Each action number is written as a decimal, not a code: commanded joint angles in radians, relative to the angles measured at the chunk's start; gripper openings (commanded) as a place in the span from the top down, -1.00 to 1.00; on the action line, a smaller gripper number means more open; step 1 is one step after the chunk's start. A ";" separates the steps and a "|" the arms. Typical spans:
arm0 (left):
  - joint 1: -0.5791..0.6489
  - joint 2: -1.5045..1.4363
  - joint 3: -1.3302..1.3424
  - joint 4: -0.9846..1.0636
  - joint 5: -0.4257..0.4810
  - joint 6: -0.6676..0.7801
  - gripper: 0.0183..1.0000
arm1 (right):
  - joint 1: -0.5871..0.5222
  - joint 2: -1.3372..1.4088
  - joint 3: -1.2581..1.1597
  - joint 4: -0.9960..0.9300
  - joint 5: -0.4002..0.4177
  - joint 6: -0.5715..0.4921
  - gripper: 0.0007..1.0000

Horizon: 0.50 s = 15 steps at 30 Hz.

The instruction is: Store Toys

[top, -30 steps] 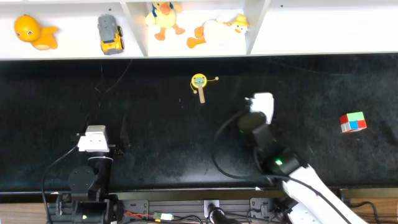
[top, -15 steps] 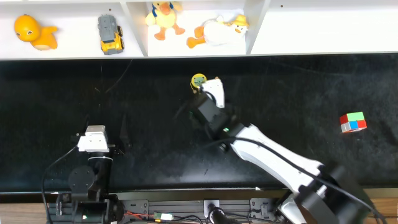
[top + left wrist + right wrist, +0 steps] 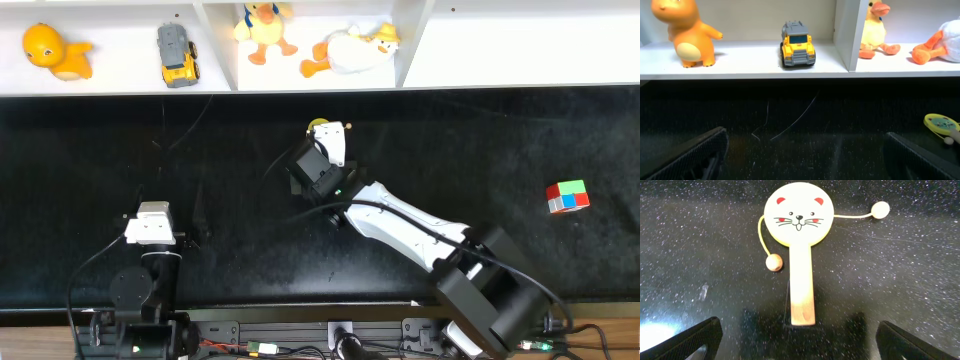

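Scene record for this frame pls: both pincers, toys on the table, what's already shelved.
right pincer: open, empty, above the handle end of the rattle
left pincer: open, empty, facing the shelf
rattle: flat on the table, cat face up, a bead on a string at each side
cube: on the table, far off on the right arm's side
shelved, one compartment: orange figure, truck
shelved, next compartment: yellow duck, white duck
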 commanded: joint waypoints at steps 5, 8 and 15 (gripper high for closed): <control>0.006 -0.010 -0.002 -0.003 -0.007 0.019 -1.00 | -0.010 0.062 0.029 0.056 0.026 -0.008 -0.99; 0.006 -0.010 -0.002 -0.003 -0.007 0.019 -1.00 | -0.027 0.072 0.029 0.055 -0.023 -0.071 -0.99; 0.006 -0.010 -0.002 -0.003 -0.007 0.019 -0.99 | -0.066 0.072 0.032 0.048 -0.048 -0.122 -0.50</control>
